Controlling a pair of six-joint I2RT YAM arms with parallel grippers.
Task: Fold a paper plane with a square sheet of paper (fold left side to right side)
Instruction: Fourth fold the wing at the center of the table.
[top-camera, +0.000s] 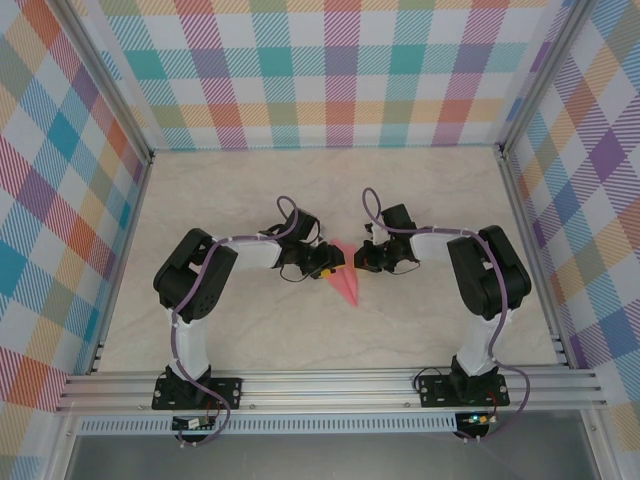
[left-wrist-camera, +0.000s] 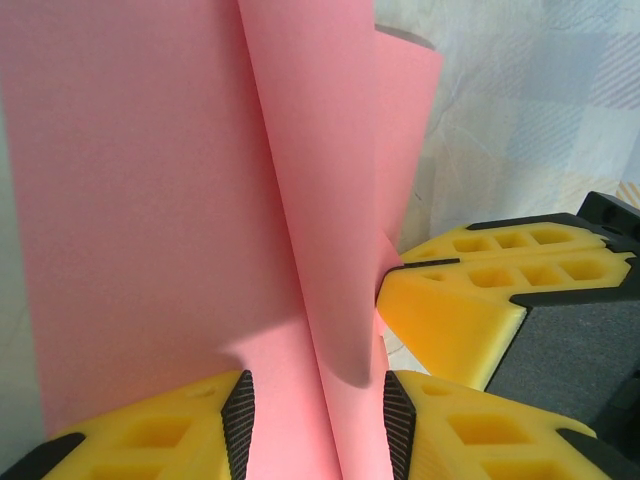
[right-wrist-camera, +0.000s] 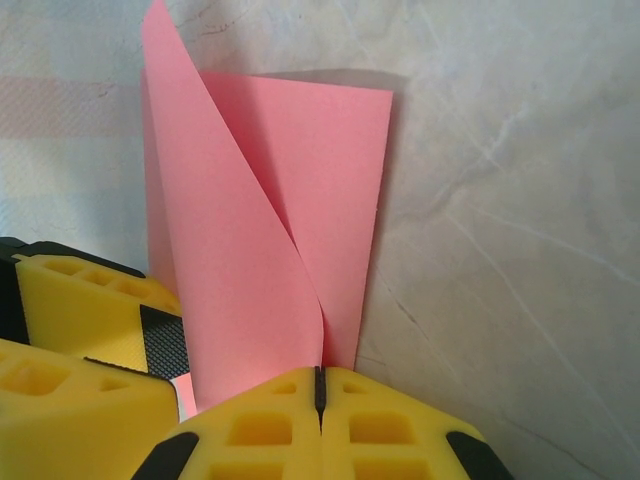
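At table centre in the top view, the pink paper (top-camera: 345, 278) sits as a narrow folded shape. Its wider end lies toward 12 o'clock and its pointed end toward 5 o'clock, resting on the marbled table (top-camera: 250, 330).

Left gripper (top-camera: 328, 262): at 9 o'clock of the paper, right against it. In the left wrist view its yellow fingers (left-wrist-camera: 170, 430) stand apart and the paper (left-wrist-camera: 150, 200) passes up between the black pads. One layer curls upright along a crease, and no clamping is seen.

Right gripper (top-camera: 362, 262): at 3 o'clock of the paper, facing the left one at close range. In the right wrist view its jaws are pressed together (right-wrist-camera: 320, 385), with the paper (right-wrist-camera: 260, 220) pinched in the seam. From there one flap stands up toward 11 o'clock and a flatter panel lies behind it on the table.

Both arms reach inward from bases at 6 o'clock. Checked walls (top-camera: 340, 70) enclose the table at 9, 12 and 3 o'clock.
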